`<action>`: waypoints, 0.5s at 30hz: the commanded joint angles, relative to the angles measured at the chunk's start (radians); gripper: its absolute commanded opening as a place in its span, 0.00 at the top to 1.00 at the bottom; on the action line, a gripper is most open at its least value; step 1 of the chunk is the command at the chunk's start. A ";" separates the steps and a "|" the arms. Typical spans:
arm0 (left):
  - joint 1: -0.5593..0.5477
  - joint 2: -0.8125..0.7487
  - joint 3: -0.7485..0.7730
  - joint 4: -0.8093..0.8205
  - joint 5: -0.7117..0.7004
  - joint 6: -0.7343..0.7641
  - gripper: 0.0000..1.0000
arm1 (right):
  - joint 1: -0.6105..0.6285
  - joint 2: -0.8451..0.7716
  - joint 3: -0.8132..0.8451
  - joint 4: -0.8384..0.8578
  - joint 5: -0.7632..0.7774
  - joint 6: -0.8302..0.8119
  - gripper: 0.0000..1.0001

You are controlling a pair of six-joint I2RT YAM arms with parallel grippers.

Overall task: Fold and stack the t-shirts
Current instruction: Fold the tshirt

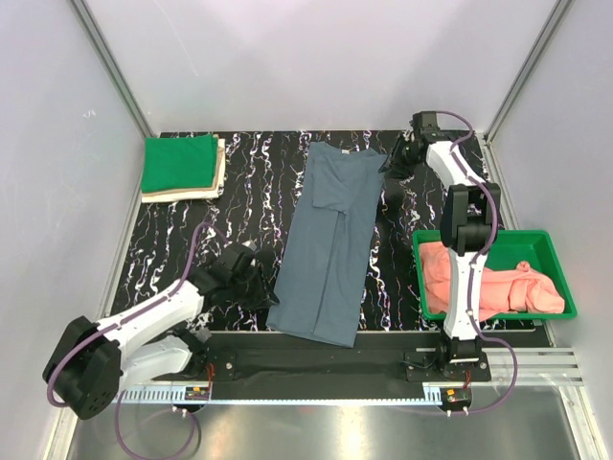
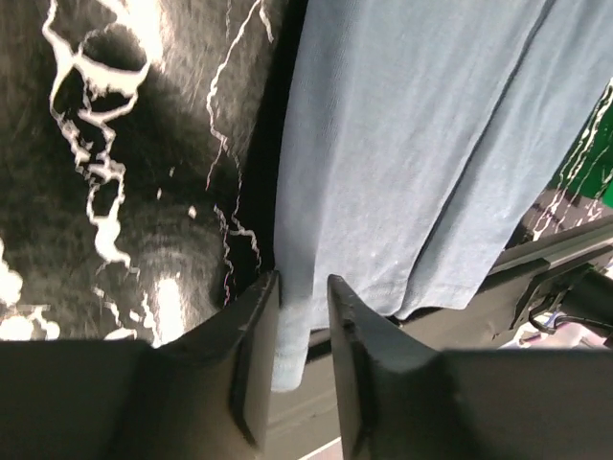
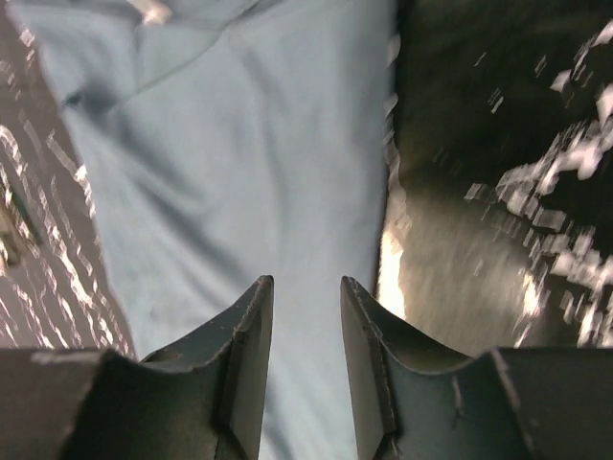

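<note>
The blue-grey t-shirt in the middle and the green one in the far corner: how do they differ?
The blue-grey t-shirt lies stretched out long with its sides folded in; the green t-shirt is folded into a compact rectangle. The blue-grey t-shirt rests directly on the table; the green t-shirt sits on top of a beige t-shirt. The blue-grey t-shirt covers far more of the table than the green t-shirt. Both are plain, single-coloured cloth.

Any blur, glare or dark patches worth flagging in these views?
Top external: sharp, even light, glare on the metal strip at the near edge. Left wrist: slate blue-grey cloth t-shirt crisp, fingers in deep shadow. Right wrist: black white-veined tabletop streaked with motion blur, one glare patch.
</note>
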 commanded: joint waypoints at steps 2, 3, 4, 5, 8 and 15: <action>-0.007 0.005 0.134 -0.077 -0.091 0.018 0.62 | -0.063 0.100 0.149 0.009 -0.130 -0.010 0.58; -0.009 0.028 0.173 -0.105 -0.110 0.035 0.59 | -0.065 0.136 0.172 0.008 -0.176 -0.017 0.57; -0.007 0.046 0.253 -0.111 -0.134 0.075 0.57 | -0.066 0.155 0.221 -0.006 -0.188 -0.031 0.56; -0.007 0.068 0.293 -0.119 -0.145 0.096 0.55 | -0.069 0.175 0.247 -0.017 -0.193 -0.040 0.56; -0.004 0.178 0.445 -0.134 -0.156 0.152 0.55 | -0.071 0.238 0.332 -0.053 -0.199 -0.073 0.54; -0.006 0.453 0.574 -0.061 -0.050 0.233 0.56 | -0.126 0.374 0.481 -0.057 -0.279 -0.045 0.52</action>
